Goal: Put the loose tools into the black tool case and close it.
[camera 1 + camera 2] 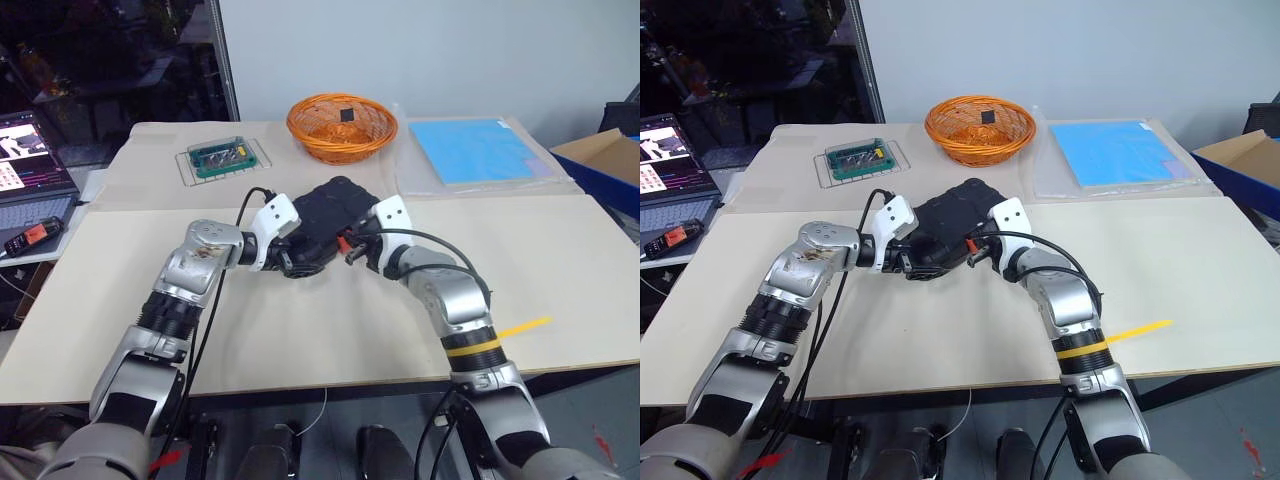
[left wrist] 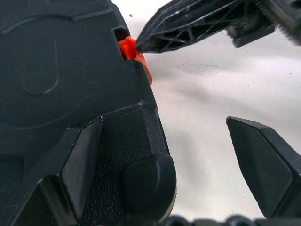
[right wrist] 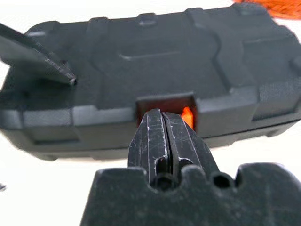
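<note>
With the black tool case (image 1: 325,226) lid down, the released left hand (image 2: 188,155) steadies it while the clenched right hand (image 3: 164,129) presses the orange latch (image 2: 128,48), which likely needs a firm push to snap.

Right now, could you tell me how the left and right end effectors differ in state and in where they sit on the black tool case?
The left end effector is open, one finger resting on the black tool case lid; the right end effector is shut. The left sits at a corner of the case, while the right's tips press at the orange latch on its front edge. Both meet the closed case.
</note>
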`<state>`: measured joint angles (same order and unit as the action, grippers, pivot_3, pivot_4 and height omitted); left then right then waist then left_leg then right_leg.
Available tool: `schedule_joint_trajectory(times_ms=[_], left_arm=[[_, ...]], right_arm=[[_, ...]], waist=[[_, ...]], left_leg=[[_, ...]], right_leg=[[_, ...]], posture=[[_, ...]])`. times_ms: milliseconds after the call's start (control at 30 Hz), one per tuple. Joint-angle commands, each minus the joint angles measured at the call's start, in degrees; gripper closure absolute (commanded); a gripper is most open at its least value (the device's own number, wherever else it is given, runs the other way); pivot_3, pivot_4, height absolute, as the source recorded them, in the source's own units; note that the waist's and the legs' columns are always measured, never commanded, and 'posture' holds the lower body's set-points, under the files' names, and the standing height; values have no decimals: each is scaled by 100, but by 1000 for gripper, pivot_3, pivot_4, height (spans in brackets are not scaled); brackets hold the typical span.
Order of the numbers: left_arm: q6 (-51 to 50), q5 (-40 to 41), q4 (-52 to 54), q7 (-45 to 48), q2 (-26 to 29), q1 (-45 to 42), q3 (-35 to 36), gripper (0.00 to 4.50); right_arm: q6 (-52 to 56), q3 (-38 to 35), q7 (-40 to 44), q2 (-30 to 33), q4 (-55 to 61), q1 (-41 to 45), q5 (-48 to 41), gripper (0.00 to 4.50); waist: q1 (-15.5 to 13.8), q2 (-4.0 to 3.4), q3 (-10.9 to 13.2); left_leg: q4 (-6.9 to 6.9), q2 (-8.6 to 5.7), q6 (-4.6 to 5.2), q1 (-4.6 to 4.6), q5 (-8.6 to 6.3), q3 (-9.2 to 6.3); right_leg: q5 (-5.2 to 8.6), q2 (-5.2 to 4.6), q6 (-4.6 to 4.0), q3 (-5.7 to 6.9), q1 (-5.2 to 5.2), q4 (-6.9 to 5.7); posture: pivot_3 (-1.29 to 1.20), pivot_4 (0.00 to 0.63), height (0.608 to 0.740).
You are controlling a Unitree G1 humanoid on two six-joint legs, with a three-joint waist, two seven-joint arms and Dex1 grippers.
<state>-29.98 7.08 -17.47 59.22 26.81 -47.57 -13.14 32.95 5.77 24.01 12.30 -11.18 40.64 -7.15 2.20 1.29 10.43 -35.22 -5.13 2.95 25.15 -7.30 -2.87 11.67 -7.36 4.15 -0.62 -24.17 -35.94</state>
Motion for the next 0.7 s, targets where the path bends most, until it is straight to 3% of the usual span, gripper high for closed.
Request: schedule_joint_trajectory(times_ms=[33, 700], left_arm=[[-125, -122, -181, -18, 7, 147, -145, 0], [-151, -157, -194, -139, -23, 221, -166, 0]], right_arm=[[-98, 145, 0, -31, -285, 93, 173, 4460], [456, 415, 150, -267, -889, 177, 335, 4460]], waist=[[4, 0, -1], [36, -1, -102]], left_leg=[[0, 0, 0, -1, 0, 0], [31, 1, 0, -48, 0, 0]], right_leg=[[0, 0, 0, 0, 1, -1], [5, 1, -4, -10, 24, -1]], posture=[[0, 150, 740], [0, 150, 740]])
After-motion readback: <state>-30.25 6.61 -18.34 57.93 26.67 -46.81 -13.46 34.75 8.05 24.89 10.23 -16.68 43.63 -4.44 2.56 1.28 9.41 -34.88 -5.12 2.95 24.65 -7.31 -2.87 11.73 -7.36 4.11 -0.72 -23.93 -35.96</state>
